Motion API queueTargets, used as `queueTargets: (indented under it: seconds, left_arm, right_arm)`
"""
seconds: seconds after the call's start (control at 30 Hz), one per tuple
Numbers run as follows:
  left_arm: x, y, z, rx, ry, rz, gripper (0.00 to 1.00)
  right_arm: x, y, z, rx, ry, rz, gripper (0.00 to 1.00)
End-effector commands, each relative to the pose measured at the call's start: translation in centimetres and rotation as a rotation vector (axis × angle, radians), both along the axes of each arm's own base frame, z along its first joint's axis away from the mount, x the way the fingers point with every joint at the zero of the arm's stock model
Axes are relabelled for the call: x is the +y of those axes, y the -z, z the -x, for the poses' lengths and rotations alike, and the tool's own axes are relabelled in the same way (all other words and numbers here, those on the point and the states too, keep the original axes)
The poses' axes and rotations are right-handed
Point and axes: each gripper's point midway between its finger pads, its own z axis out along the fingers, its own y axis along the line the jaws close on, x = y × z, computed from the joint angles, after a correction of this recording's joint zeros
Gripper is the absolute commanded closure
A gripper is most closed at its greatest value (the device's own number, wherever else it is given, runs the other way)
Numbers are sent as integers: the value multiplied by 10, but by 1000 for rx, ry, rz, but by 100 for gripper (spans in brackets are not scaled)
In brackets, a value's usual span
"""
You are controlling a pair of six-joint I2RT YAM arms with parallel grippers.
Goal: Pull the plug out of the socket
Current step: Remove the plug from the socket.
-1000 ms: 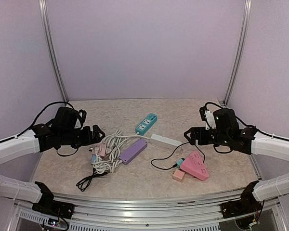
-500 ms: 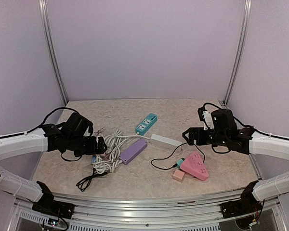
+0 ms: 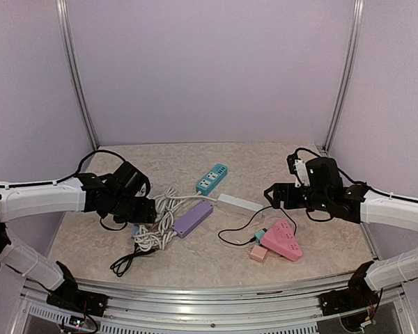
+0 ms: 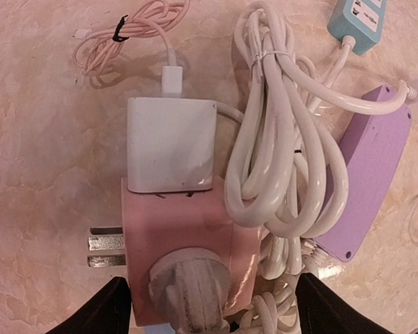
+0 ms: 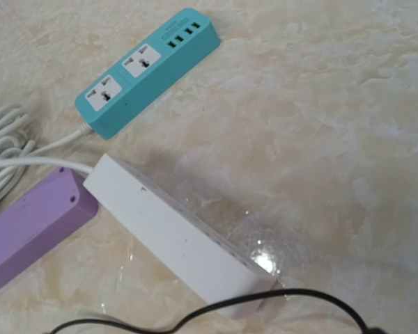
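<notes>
A pink socket block (image 4: 174, 229) lies on the table with bare metal prongs (image 4: 104, 250) sticking out to its left. A white square charger (image 4: 171, 145) is plugged in at its far end and a round whitish plug (image 4: 188, 285) at its near end. My left gripper (image 4: 216, 313) hangs right above the block, open, its dark fingertips (image 4: 111, 309) standing either side of the block and the coiled white cable (image 4: 282, 139), touching neither. From above, the left gripper (image 3: 145, 209) hides the block. My right gripper (image 3: 272, 195) hovers open over the white power strip (image 5: 177, 240).
A purple strip (image 3: 194, 218), teal strip (image 3: 212, 178) and white strip (image 3: 240, 203) lie mid-table. A pink triangular strip (image 3: 282, 239) with a peach adapter (image 3: 258, 253) sits front right. A black cable (image 3: 129, 261) lies front left, and a thin pink cable (image 4: 125, 35) beyond the charger.
My left arm has swung right and come down over the pink socket block, and its fingers have drawn in somewhat. The right arm has barely shifted.
</notes>
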Motion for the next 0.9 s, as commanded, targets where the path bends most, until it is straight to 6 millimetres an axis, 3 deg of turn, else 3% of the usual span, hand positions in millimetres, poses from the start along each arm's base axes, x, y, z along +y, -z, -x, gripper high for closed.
queueTargets:
  seconds: [0.0,0.2,0.5,0.87]
  left_arm:
    - [1,5,-2,14,-25,-73,21]
    - [0,15,-3,40,-31,-110,18]
    - [1,22,-5,45,-33,-124,34]
    - [-1,36,-4,80,-26,-157,30]
  right_arm:
    - [1,-1,0,-14,13,-20,6]
    - [-1,1,0,-12,19,-5,6]
    - [-1,-4,-3,-25,23,-5,6]
    - [-4,-4,1,-25,30,-4,7]
